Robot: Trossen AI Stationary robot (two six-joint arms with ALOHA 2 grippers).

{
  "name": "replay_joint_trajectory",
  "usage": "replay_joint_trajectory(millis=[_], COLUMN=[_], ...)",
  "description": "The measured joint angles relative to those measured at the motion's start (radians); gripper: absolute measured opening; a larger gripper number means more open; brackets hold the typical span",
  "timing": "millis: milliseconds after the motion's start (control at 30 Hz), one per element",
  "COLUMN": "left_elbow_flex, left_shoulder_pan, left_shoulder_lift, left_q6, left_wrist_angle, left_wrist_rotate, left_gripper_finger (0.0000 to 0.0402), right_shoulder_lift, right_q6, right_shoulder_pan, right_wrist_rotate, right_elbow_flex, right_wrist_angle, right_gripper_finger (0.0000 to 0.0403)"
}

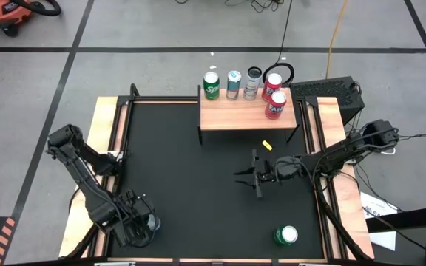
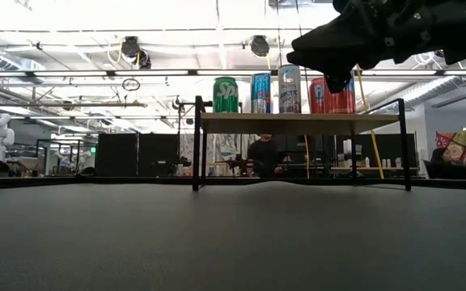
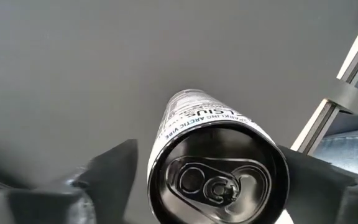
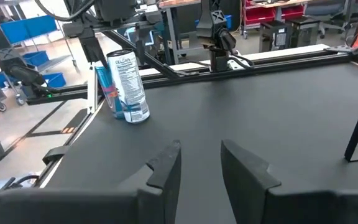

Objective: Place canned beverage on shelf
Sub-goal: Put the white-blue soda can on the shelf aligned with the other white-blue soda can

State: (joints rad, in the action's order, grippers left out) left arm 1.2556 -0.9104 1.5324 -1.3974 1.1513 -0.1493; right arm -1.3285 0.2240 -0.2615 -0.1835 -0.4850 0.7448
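The can (image 3: 216, 168) stands upright near the table's (image 1: 183, 185) front-left corner, between the spread fingers of the left pincer (image 1: 140, 222), which brackets it without gripping. If the jaws shut off-centre, it may tip or slide off the edge. The shelf (image 1: 239, 114), at the back edge, has five cans crowding its rear. The right pincer (image 1: 251, 176) hovers mid-table, empty and slightly parted.

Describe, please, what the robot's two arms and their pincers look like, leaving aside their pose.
Both arms are dark, nearly black, built of jointed segments. The left arm ends in the left pincer, whose two fingers are flat, matte black and wedge-shaped. The right arm has thin black cables trailing from its base; the right pincer carries two slim black fingers with angled tips. No markings show.
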Motion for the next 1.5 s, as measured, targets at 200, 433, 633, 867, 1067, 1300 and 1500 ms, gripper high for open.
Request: replay_joint_trajectory(millis=[200,433,633,867,1067,1300,1500], left_elbow_flex=[0.0,0.007,0.008,0.008,0.008,0.008,0.008], left_shoulder_pan=[0.032,0.169,0.326,0.484,0.536,0.549,0.548], left_shoulder_lift=[-0.005,-0.004,0.003,0.02,0.02,0.019,0.019], left_q6=[-0.001,0.126,0.314,0.547,0.685,0.786,0.833], left_wrist_angle=[0.022,-0.015,-0.121,-0.303,-0.376,-0.463,-0.521], left_wrist_rotate=[-0.011,-0.096,-0.113,-0.122,-0.163,-0.207,-0.241], left_gripper_finger=[0.0239,0.0237,0.0245,0.0248,0.025,0.0251,0.0251], right_shoulder_lift=[-0.022,-0.167,-0.271,-0.375,-0.436,-0.441,-0.441], right_q6=[-0.034,-0.08,-0.084,-0.088,-0.079,-0.079,-0.083], right_shoulder_pan=[-0.003,-0.003,-0.003,-0.003,-0.004,0.001,0.002], right_wrist_rotate=[0.001,0.046,0.057,0.053,0.049,-0.009,-0.018], right_elbow_flex=[0.0,0.0,-0.08,-0.286,-0.371,-0.382,-0.382], right_wrist_angle=[0.028,0.2,0.261,0.031,0.006,0.005,-0.015], right_gripper_finger=[0.0109,0.017,0.0251,0.0303,0.0309,0.0309,0.0309])
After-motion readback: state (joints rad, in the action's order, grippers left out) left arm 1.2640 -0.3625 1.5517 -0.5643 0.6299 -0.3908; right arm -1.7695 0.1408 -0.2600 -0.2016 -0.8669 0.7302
